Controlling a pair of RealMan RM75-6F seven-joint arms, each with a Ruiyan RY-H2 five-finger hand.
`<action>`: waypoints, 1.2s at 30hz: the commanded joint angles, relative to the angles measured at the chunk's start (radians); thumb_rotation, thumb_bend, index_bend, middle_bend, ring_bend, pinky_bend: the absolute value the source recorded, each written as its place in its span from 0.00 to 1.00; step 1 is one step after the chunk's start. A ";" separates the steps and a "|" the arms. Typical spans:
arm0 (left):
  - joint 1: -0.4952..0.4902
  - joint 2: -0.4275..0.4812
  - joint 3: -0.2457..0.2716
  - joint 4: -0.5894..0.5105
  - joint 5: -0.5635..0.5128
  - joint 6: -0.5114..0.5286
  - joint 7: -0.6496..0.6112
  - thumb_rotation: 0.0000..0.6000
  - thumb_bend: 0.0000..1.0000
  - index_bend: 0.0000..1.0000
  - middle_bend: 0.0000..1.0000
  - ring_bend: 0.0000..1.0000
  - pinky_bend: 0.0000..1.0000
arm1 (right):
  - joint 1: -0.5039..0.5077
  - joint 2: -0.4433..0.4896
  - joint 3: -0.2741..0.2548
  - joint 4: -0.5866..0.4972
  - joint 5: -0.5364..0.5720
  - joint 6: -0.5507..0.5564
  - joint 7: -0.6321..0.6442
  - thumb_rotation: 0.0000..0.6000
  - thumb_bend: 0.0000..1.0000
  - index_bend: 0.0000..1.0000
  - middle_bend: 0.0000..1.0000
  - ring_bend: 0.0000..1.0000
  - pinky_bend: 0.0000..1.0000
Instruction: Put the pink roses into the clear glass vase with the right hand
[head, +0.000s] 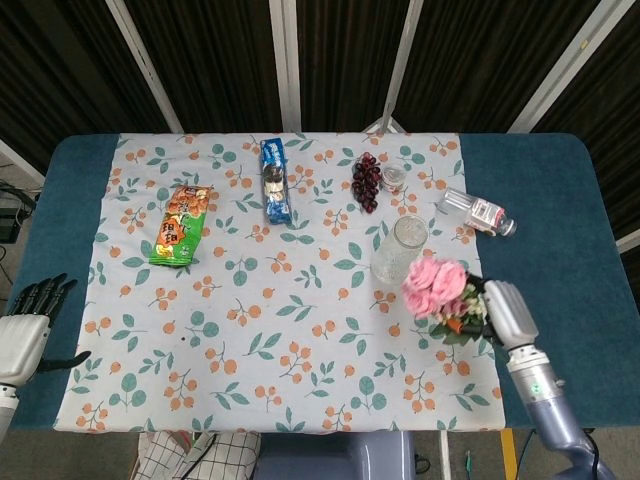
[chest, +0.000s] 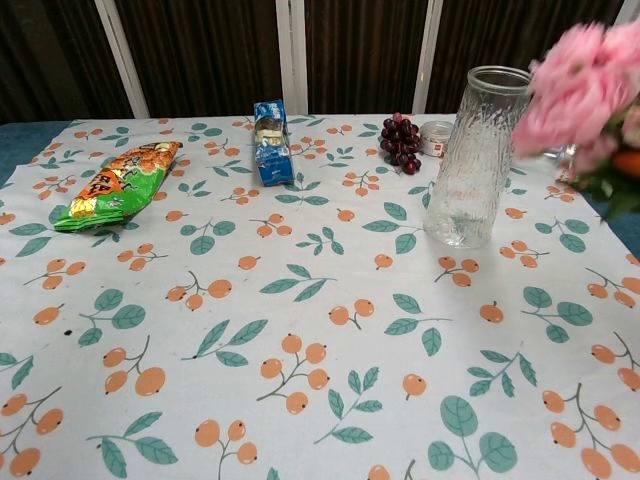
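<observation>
While the right hand grips the leafy base of the pink roses, the bunch hangs in the air just right of and nearer than the clear glass vase, not yet inside it. In the chest view the blooms show blurred at the upper right, beside the vase's open mouth, and the hand itself is out of that frame. The vase stands upright on the floral tablecloth, right of the middle.

The left hand rests at the near left edge over the blue table, holding nothing, with dark fingers extended and apart.

Along the far side lie a green snack bag at the left, a blue cookie pack near the middle, a bunch of dark grapes with a small jar just right of it, and a plastic bottle on its side, far right of the vase.
</observation>
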 joint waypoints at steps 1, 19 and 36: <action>0.000 -0.004 -0.001 0.001 -0.002 0.002 0.009 1.00 0.00 0.00 0.00 0.00 0.00 | -0.011 0.033 0.142 -0.029 0.143 0.072 0.133 1.00 0.39 0.46 0.49 0.58 0.48; -0.005 -0.017 -0.003 -0.002 -0.010 -0.003 0.045 1.00 0.00 0.00 0.00 0.00 0.00 | 0.165 -0.196 0.449 0.110 0.403 0.157 0.290 1.00 0.39 0.38 0.49 0.52 0.48; -0.004 -0.009 -0.006 0.001 -0.027 -0.011 0.024 1.00 0.00 0.00 0.00 0.00 0.00 | 0.352 -0.369 0.540 0.285 0.405 0.160 0.240 1.00 0.39 0.38 0.49 0.52 0.48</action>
